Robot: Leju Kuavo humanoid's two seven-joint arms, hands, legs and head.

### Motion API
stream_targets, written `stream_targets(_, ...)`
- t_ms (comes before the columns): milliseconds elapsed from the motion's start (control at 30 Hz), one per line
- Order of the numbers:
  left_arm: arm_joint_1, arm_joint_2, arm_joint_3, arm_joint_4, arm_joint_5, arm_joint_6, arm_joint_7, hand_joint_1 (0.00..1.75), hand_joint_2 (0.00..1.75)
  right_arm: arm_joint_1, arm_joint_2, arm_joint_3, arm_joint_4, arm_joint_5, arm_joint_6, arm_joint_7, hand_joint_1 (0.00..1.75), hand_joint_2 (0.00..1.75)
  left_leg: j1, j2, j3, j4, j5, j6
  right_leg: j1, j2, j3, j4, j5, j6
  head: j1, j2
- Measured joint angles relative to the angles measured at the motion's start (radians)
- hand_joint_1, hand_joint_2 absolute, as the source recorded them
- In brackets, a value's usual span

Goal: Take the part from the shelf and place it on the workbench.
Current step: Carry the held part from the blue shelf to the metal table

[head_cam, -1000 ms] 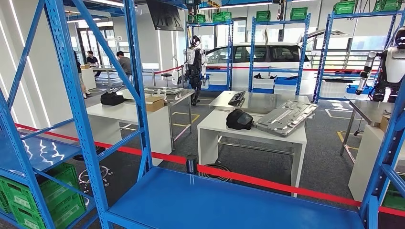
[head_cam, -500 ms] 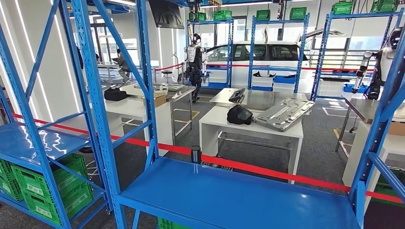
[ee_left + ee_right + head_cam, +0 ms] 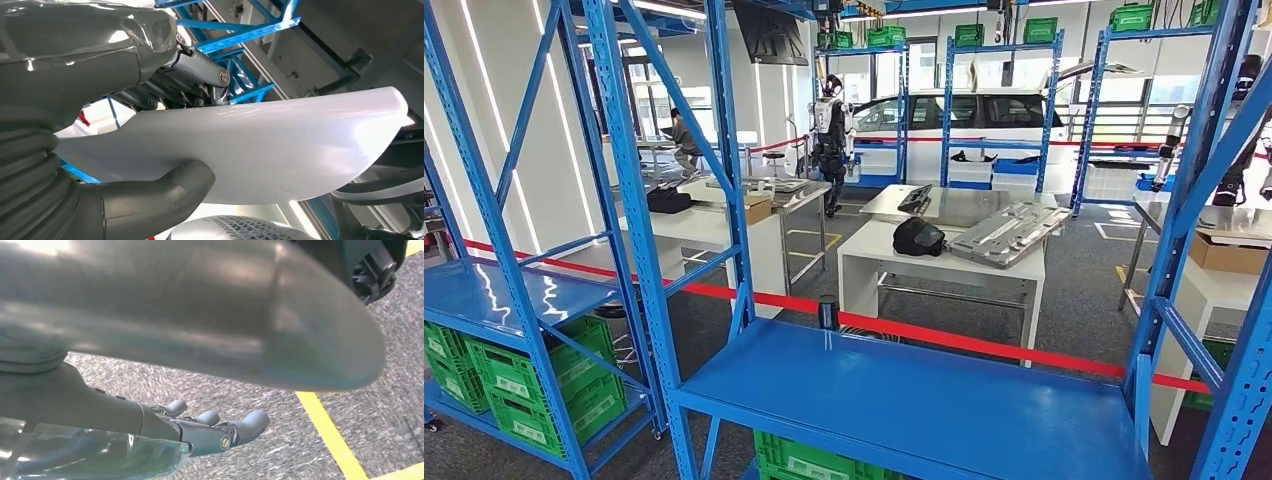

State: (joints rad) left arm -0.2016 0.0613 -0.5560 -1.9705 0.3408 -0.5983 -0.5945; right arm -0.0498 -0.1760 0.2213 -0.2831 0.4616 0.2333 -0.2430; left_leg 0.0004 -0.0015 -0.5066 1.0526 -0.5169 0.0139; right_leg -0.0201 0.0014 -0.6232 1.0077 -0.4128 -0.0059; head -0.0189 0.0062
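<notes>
Left hand (image 3: 115,165): thumb (image 3: 165,192) wrapped under a smooth white curved part (image 3: 280,150), darker fingers (image 3: 195,70) across its opposite face, so it's gripping it. Right hand (image 3: 150,425): fingers (image 3: 250,422) extended and slightly apart, nothing between them, palm hanging over grey floor (image 3: 280,440). A blurred grey rounded surface close to the lens spans the right wrist view; can't tell what it is.

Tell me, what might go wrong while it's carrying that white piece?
The part looks smooth and wide, and the left hand grips it at one end only, so it might slip or tilt. The blue shelf posts stand close in front, so a careless turn could knock the part against them.
</notes>
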Motion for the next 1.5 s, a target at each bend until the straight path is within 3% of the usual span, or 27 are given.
stream_targets(67, -0.005, 0.002, -0.001, 0.0, -0.014, 0.003, -0.006, 1.31, 1.75, 0.0, 0.001, -0.001, 0.0, -0.001, -0.004, -0.006, 0.0, 0.0, -0.008, 0.0, 0.037, -0.071, -0.018, 0.01, -0.004, 0.0, -0.003, -0.006, 0.014, 0.013, 0.001, 0.0)
stream_targets(133, -0.008, 0.003, -0.004, 0.0, -0.031, 0.01, -0.009, 1.31, 1.75, 0.0, 0.001, -0.002, 0.0, 0.0, -0.008, -0.013, 0.0, 0.0, -0.012, 0.001, 0.032, -0.09, -0.001, 0.019, -0.006, -0.001, -0.005, -0.012, 0.027, 0.025, 0.001, 0.0)
stream_targets(167, -0.011, 0.004, -0.006, 0.0, -0.037, 0.013, -0.01, 1.31, 1.75, 0.0, 0.002, -0.002, 0.0, 0.002, -0.007, -0.016, 0.0, 0.0, -0.011, 0.0, 0.031, -0.1, 0.012, 0.025, -0.006, -0.001, -0.012, -0.004, 0.02, 0.025, 0.001, 0.0)
stream_targets(200, -0.014, 0.004, -0.009, -0.001, -0.04, 0.017, -0.01, 1.31, 1.75, 0.0, 0.002, -0.002, 0.0, 0.006, -0.004, -0.019, 0.0, 0.0, -0.009, -0.001, 0.027, -0.109, 0.027, 0.03, -0.005, -0.002, -0.027, 0.026, -0.001, 0.022, 0.003, 0.0)
stream_targets(267, -0.017, 0.004, -0.015, 0.0, -0.045, 0.023, -0.009, 1.31, 1.75, 0.0, -0.001, -0.002, 0.0, 0.016, 0.004, -0.025, 0.0, 0.0, -0.009, -0.006, 0.01, -0.115, 0.051, 0.035, -0.004, -0.002, -0.076, 0.15, -0.078, 0.012, 0.006, 0.0)
stream_targets(333, -0.018, 0.005, -0.021, 0.0, -0.046, 0.025, -0.005, 1.31, 1.75, 0.0, -0.005, -0.001, 0.0, 0.024, 0.011, -0.027, 0.0, 0.0, -0.011, -0.015, -0.012, -0.11, 0.067, 0.034, -0.005, -0.002, -0.107, 0.262, -0.132, 0.015, 0.007, 0.0)
stream_targets(367, -0.018, 0.006, -0.023, 0.0, -0.046, 0.026, -0.003, 1.31, 1.75, -0.001, -0.006, -0.001, 0.0, 0.026, 0.012, -0.028, 0.0, 0.0, -0.011, -0.022, -0.023, -0.105, 0.073, 0.032, -0.005, -0.002, -0.095, 0.267, -0.136, 0.021, 0.008, 0.0)
stream_targets(400, -0.019, 0.007, -0.025, 0.0, -0.045, 0.026, 0.0, 1.31, 1.75, -0.001, -0.007, 0.0, 0.0, 0.028, 0.013, -0.028, 0.0, 0.0, -0.01, -0.029, -0.034, -0.098, 0.076, 0.03, -0.007, 0.0, -0.06, 0.226, -0.125, 0.03, 0.009, 0.0)
stream_targets(467, -0.021, 0.008, -0.03, 0.0, -0.044, 0.025, 0.002, 1.31, 1.75, -0.002, -0.01, 0.0, 0.0, 0.03, 0.013, -0.028, 0.0, 0.0, -0.01, -0.046, -0.055, -0.076, 0.078, 0.024, -0.01, 0.023, 0.035, 0.087, -0.096, 0.041, 0.011, 0.0)
stream_targets(533, -0.025, 0.008, -0.037, 0.0, -0.041, 0.024, 0.004, 1.31, 1.75, -0.003, -0.011, 0.001, 0.0, 0.032, 0.013, -0.028, 0.0, 0.0, -0.013, -0.06, -0.075, -0.052, 0.078, 0.016, -0.011, 0.046, 0.08, 0.01, -0.085, 0.034, 0.012, 0.0)
stream_targets(633, -0.028, 0.009, -0.046, 0.0, -0.036, 0.023, 0.008, 1.31, 1.75, -0.005, -0.008, 0.003, 0.001, 0.035, 0.012, -0.029, 0.0, 0.0, -0.012, -0.076, -0.09, -0.041, 0.083, 0.004, -0.008, 0.03, 0.074, 0.01, -0.079, 0.014, 0.013, 0.0)
stream_targets(700, -0.032, 0.009, -0.051, 0.0, -0.033, 0.023, 0.012, 1.31, 1.75, -0.006, -0.007, 0.005, 0.001, 0.039, 0.01, -0.03, 0.0, 0.0, -0.009, -0.056, -0.113, -0.002, 0.056, -0.007, -0.013, 0.012, 0.072, 0.009, -0.073, 0.003, 0.01, 0.0)
stream_targets(800, -0.039, 0.01, -0.059, 0.003, -0.028, 0.023, 0.025, 1.31, 1.75, -0.004, -0.008, 0.009, 0.001, 0.047, 0.01, -0.032, 0.0, 0.0, 0.001, -0.011, -0.196, 0.181, -0.037, -0.023, -0.011, -0.018, 0.065, 0.009, -0.07, -0.004, 0.006, 0.0)
stream_targets(833, -0.04, 0.01, -0.063, 0.005, -0.027, 0.023, 0.029, 1.31, 1.75, -0.004, -0.009, 0.011, 0.001, 0.049, 0.01, -0.033, 0.0, 0.0, 0.004, -0.005, -0.216, 0.23, -0.053, -0.026, -0.009, -0.03, 0.062, 0.009, -0.069, -0.005, 0.006, 0.0)
stream_targets(867, -0.041, 0.011, -0.067, 0.007, -0.025, 0.022, 0.032, 1.31, 1.75, -0.004, -0.009, 0.012, 0.001, 0.051, 0.01, -0.033, 0.0, 0.0, 0.005, -0.001, -0.218, 0.244, -0.052, -0.026, -0.008, -0.042, 0.061, 0.009, -0.068, -0.005, 0.005, 0.0)
stream_targets(933, -0.046, 0.011, -0.075, 0.009, -0.021, 0.018, 0.039, 1.31, 1.75, -0.006, -0.008, 0.014, 0.001, 0.054, 0.01, -0.033, 0.0, 0.0, 0.005, 0.01, -0.163, 0.155, -0.004, -0.021, -0.005, -0.064, 0.061, 0.009, -0.068, -0.005, 0.003, 0.0)
stream_targets(1000, -0.06, 0.011, -0.083, 0.009, -0.016, 0.017, 0.043, 1.31, 1.75, -0.008, -0.007, 0.018, 0.001, 0.056, 0.01, -0.033, 0.0, 0.0, -0.005, 0.053, -0.084, 0.019, 0.036, -0.007, -0.001, -0.085, 0.063, 0.009, -0.068, -0.003, 0.003, 0.0)
stream_targets(1033, -0.066, 0.011, -0.087, 0.009, -0.016, 0.019, 0.045, 1.31, 1.75, -0.009, -0.007, 0.02, 0.001, 0.056, 0.01, -0.033, 0.0, 0.0, -0.012, 0.071, -0.062, -0.023, 0.042, -0.001, 0.001, -0.096, 0.064, 0.009, -0.067, 0.0, 0.003, 0.0)
stream_targets(1067, -0.07, 0.011, -0.09, 0.009, -0.016, 0.022, 0.048, 1.31, 1.75, -0.009, -0.006, 0.021, 0.001, 0.056, 0.01, -0.033, 0.0, 0.0, -0.018, 0.08, -0.056, -0.041, 0.04, 0.004, 0.002, -0.107, 0.064, 0.008, -0.067, 0.003, 0.003, 0.0)
stream_targets(1133, -0.07, 0.011, -0.095, 0.009, -0.013, 0.026, 0.055, 1.31, 1.75, -0.009, -0.004, 0.023, 0.001, 0.056, 0.008, -0.034, 0.0, 0.0, -0.02, 0.059, -0.055, -0.051, 0.048, 0.014, 0.005, -0.13, 0.065, 0.003, -0.066, 0.014, 0.003, 0.0)
stream_targets(1167, -0.07, 0.011, -0.097, 0.009, -0.008, 0.025, 0.059, 1.31, 1.75, -0.009, -0.003, 0.024, 0.001, 0.056, 0.007, -0.036, 0.0, 0.0, -0.018, 0.047, -0.05, -0.062, 0.056, 0.019, 0.004, -0.124, 0.065, 0.005, -0.069, 0.018, 0.004, 0.0)
stream_targets(1233, -0.074, 0.009, -0.103, 0.012, 0.018, 0.018, 0.067, 1.31, 1.75, -0.007, -0.003, 0.026, 0.0, 0.055, 0.006, -0.041, 0.0, 0.0, -0.012, 0.023, -0.041, -0.082, 0.074, 0.03, 0.003, -0.074, 0.04, 0.059, -0.101, 0.017, 0.005, 0.0)
stream_targets(1300, -0.075, 0.007, -0.109, 0.02, 0.048, 0.009, 0.072, 1.31, 1.75, -0.002, -0.006, 0.027, 0.002, 0.055, 0.006, -0.044, 0.0, 0.0, -0.012, -0.004, -0.048, -0.085, 0.081, 0.035, 0.0, -0.019, -0.019, 0.187, -0.157, 0.011, 0.008, 0.0)
stream_targets(1367, -0.073, 0.005, -0.113, 0.028, 0.061, 0.005, 0.073, 1.31, 1.75, 0.005, -0.01, 0.027, 0.003, 0.055, 0.006, -0.044, 0.0, 0.0, -0.014, -0.035, -0.053, -0.08, 0.082, 0.036, 0.0, -0.006, -0.061, 0.27, -0.179, 0.016, 0.01, 0.0)
stream_targets(1400, -0.073, 0.005, -0.114, 0.03, 0.063, 0.004, 0.074, 1.31, 1.75, 0.006, -0.011, 0.028, 0.004, 0.055, 0.006, -0.044, 0.0, 0.0, -0.015, -0.05, -0.055, -0.076, 0.081, 0.035, -0.001, -0.004, -0.055, 0.254, -0.165, 0.023, 0.011, 0.0)
stream_targets(1433, -0.073, 0.005, -0.114, 0.032, 0.063, 0.002, 0.074, 1.31, 1.75, 0.006, -0.011, 0.028, 0.004, 0.055, 0.007, -0.044, 0.0, 0.0, -0.014, -0.064, -0.056, -0.071, 0.08, 0.032, -0.003, 0.001, -0.031, 0.201, -0.137, 0.032, 0.012, 0.0)
stream_targets(1500, -0.075, 0.004, -0.115, 0.033, 0.064, -0.003, 0.075, 1.31, 1.75, 0.004, -0.012, 0.028, 0.004, 0.056, 0.006, -0.043, 0.0, 0.0, -0.014, -0.09, -0.063, -0.055, 0.073, 0.023, -0.009, 0.034, 0.029, 0.072, -0.086, 0.041, 0.014, 0.0)
